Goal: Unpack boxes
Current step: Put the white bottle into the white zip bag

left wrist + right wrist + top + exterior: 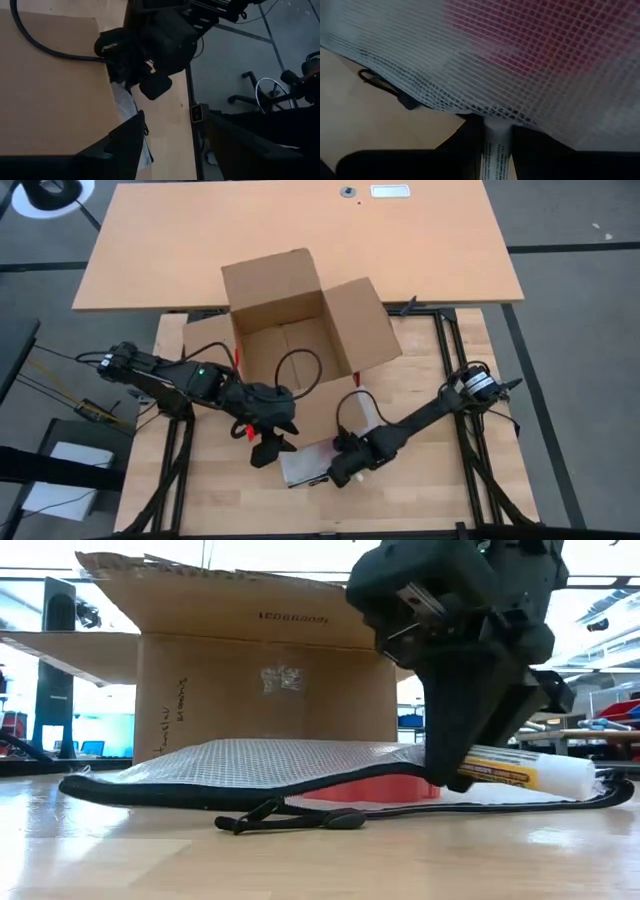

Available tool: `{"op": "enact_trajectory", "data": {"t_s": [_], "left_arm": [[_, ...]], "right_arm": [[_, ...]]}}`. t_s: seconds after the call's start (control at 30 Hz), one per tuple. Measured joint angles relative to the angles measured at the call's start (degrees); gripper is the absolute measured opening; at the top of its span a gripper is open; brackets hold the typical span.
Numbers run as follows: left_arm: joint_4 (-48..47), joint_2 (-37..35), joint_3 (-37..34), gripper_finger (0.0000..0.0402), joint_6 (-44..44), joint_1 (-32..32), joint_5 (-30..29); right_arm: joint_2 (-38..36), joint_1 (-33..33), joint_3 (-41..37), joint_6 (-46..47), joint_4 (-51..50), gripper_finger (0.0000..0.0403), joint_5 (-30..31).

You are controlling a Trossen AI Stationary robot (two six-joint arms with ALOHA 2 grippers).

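Presently, carton stands open mid-table, flaps splayed, while the right gripper just in front of it pinches a white labelled tube at the mesh zip bag, and the left gripper hovers beside, fingers spread.

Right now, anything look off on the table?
The mesh zip bag lies flat in front of the opened carton, but the right gripper is shut on a white tube partly under the bag.

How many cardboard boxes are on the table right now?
1. The open cardboard box stands at the far middle of the table, behind both arms and the mesh bag. None seems hidden.
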Motion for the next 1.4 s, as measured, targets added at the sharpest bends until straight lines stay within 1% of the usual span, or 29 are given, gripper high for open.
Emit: {"op": "enact_trajectory", "data": {"t_s": [0.07,0.17,0.4,0.5,0.77,0.9,1.0,1.07,1.17,1.23,1.33,1.4], "left_arm": [[0.0,0.0,0.0,0.0224,0.0,-0.1,0.0],[0.0,0.0,0.0,0.0224,0.0,-0.3,0.0],[0.0,0.0,0.0,0.0224,0.2,-0.3,-0.9],[0.0,0.0,0.0,0.0224,0.3,-0.3,-1.7],[0.1,0.0,0.0,0.0224,0.4,-0.3,-2.1],[0.0,0.1,0.0,0.0224,0.4,-0.3,-2.1],[0.0,0.1,0.0,0.0224,0.4,-0.3,-2.1],[0.1,0.1,0.0,0.0224,0.4,-0.3,-2.1],[0.1,0.1,0.0,0.0224,0.4,-0.3,-2.1],[0.1,0.1,0.0,0.0225,0.4,-0.3,-2.2],[0.1,0.1,0.0,0.0224,0.4,-0.3,-2.6],[0.1,0.1,0.0,0.0225,0.4,-0.3,-2.7]], "right_arm": [[-0.7,0.9,0.0,0.3,0.3,0.0068,0.9],[-1.8,3.3,0.1,3.5,0.1,0.0068,3.6],[-1.9,8.7,0.1,18.6,-4.3,0.0069,4.4],[-1.8,10.0,0.1,23.0,-6.1,0.0085,4.5],[0.0,9.7,-0.2,24.5,-9.5,0.0153,5.2],[-3.3,9.6,-0.2,20.3,-12.9,0.0187,4.6],[-6.3,11.8,-0.1,17.9,-13.3,0.0204,4.4],[-7.5,13.9,-0.1,17.4,-11.3,0.0211,4.0],[-7.4,17.4,-0.1,18.3,-6.9,0.0215,3.5],[-5.3,19.5,-0.1,21.8,-4.9,0.0211,2.8],[-1.8,21.3,-0.2,27.7,-2.3,0.0197,1.1],[-0.2,21.8,-0.2,30.7,-1.8,0.018,0.1]]}}
